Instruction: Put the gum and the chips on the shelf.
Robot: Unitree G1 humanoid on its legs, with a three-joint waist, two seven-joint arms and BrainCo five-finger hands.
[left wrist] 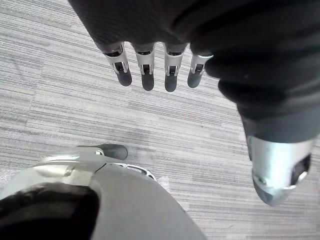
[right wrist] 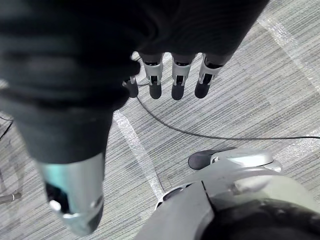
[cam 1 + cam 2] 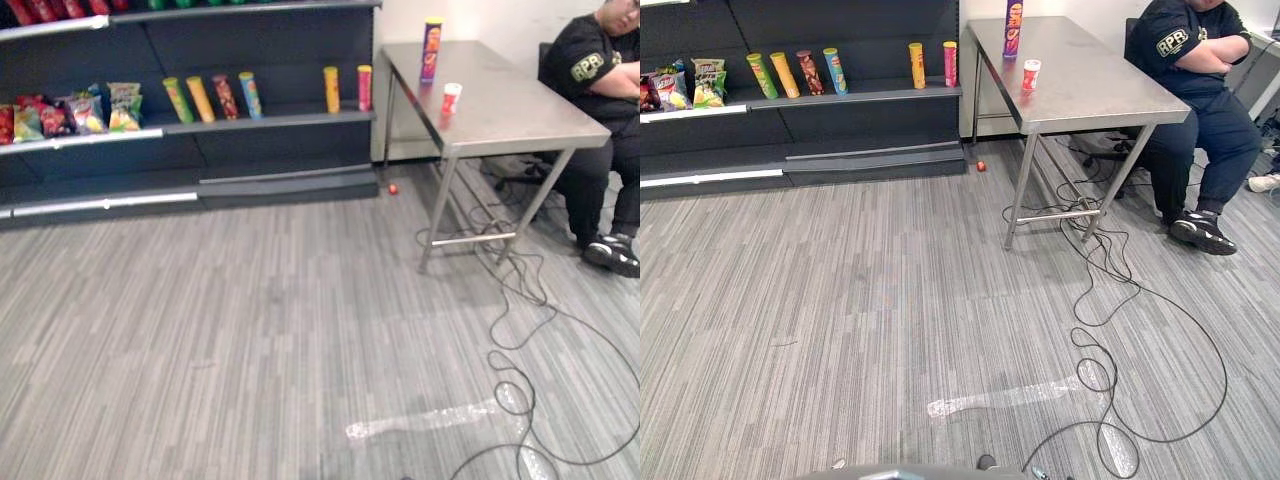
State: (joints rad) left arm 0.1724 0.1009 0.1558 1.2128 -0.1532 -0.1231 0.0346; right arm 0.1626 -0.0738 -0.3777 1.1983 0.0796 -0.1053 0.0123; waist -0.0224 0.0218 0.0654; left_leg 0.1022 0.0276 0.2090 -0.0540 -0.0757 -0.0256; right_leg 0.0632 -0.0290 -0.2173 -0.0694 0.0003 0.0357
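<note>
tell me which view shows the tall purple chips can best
The left eye view: the tall purple chips can stands whole on the steel table. The right eye view has its top at the picture's edge; wrist views face grey carpet.

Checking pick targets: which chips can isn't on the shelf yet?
The purple can, upright on the table at its far end, beyond the gum. All the rest already stand on the shelf.
</note>
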